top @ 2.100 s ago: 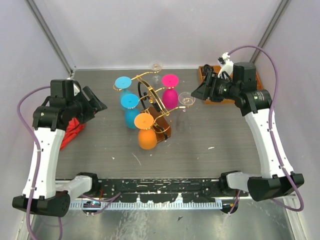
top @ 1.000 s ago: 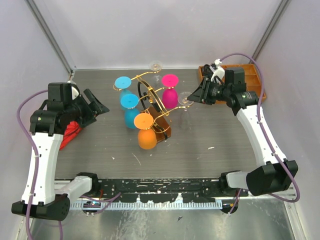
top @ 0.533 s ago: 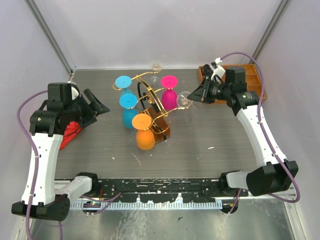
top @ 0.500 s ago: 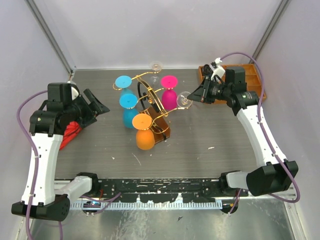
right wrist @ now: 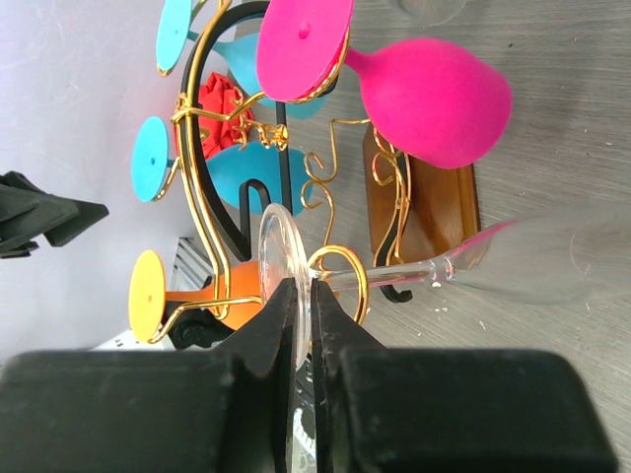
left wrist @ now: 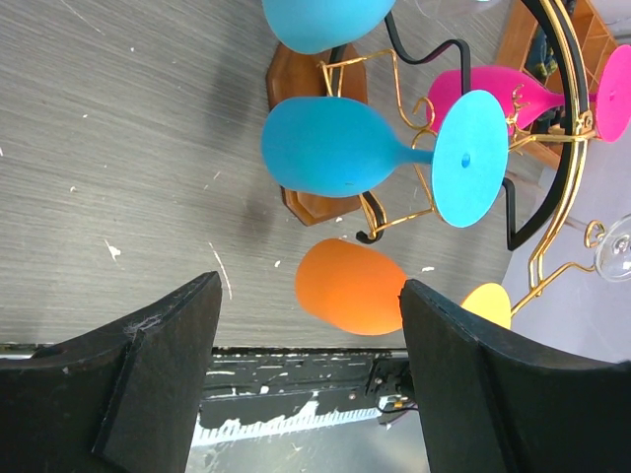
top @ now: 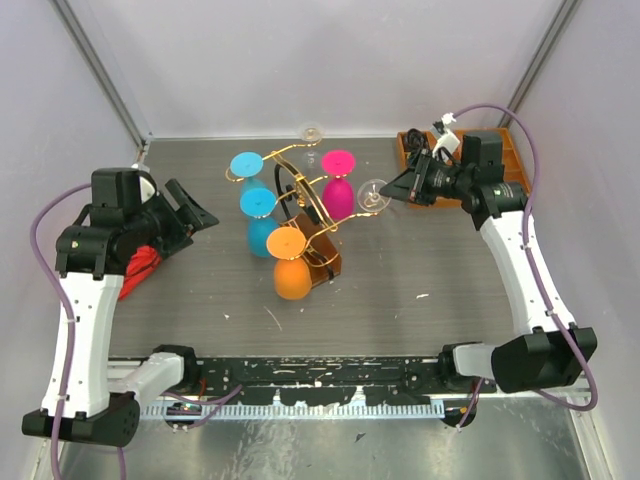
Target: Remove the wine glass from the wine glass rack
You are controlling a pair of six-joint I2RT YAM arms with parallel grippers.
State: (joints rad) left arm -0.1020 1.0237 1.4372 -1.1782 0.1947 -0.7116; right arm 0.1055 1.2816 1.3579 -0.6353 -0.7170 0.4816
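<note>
Top external view: the rack (top: 310, 210) stands on the table (top: 420, 270), left of centre, on its brown base (top: 322, 250). The right gripper (top: 393, 189) is at the right end of the rack, at the level of the upper arms. The left gripper (top: 196, 214) is well apart from the rack, at the left side of the table, above a red object (top: 138, 265).

Right wrist view: the right gripper (right wrist: 302, 296) is clamped on the foot (right wrist: 273, 246) of the clear glass (right wrist: 552, 261), with one finger on each face of the foot disc. The stem (right wrist: 414, 271) passes through the curled end (right wrist: 340, 258) of a gold rack arm, so the glass is on the rack. The bowl points away from the foot toward the table. Whether the bowl touches the table cannot be told.

Left wrist view: the left gripper (left wrist: 311, 286) has its jaws wide apart and holds nothing. It faces the rack from the side.

Other glasses on the rack, all bowl down:
- pink glass (top: 340, 190), just beside the clear glass;
- two blue glasses (top: 258, 205), on the left arms;
- orange glass (top: 292, 275), nearest the arm bases.

A wooden tray (top: 512, 150) lies at the rear right corner, behind the right arm.
</note>
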